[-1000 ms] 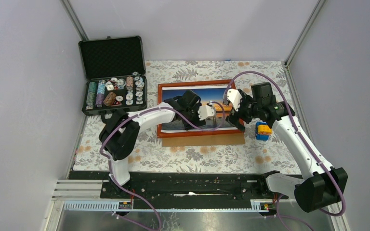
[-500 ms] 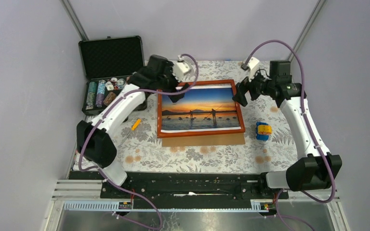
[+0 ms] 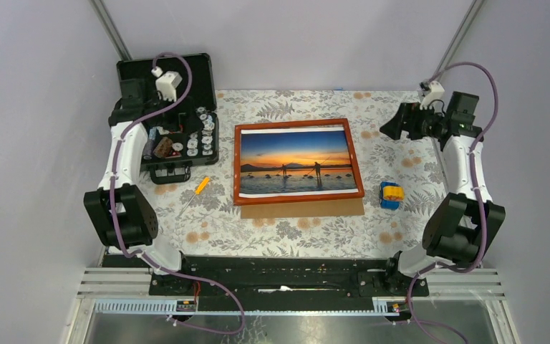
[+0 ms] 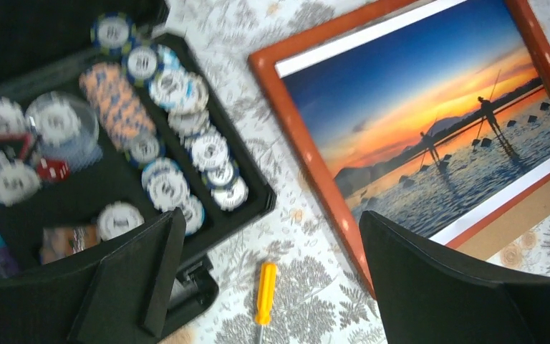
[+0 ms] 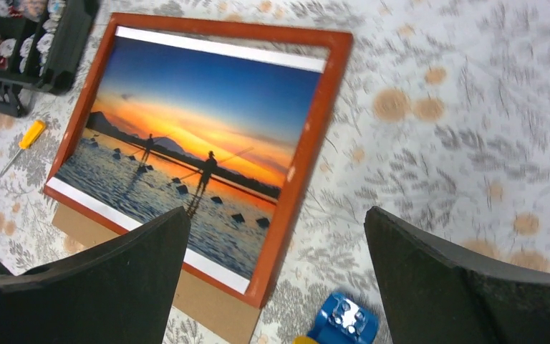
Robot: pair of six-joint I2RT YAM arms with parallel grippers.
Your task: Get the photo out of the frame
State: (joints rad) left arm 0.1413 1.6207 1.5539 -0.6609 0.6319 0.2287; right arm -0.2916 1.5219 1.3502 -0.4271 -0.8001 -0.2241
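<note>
Top external: photo (image 3: 297,161) flat, face-up within frame (image 3: 237,165), mid table (image 3: 401,236). Left end effector (image 4: 270,221) and right end effector (image 5: 277,213) both spread wide, empty, well clear. Print's probably light, floppy, crease-prone; I'd pinch white border corner.

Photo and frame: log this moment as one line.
photo: within frame | left end effector: open, above chip case | right end effector: open, empty
</note>
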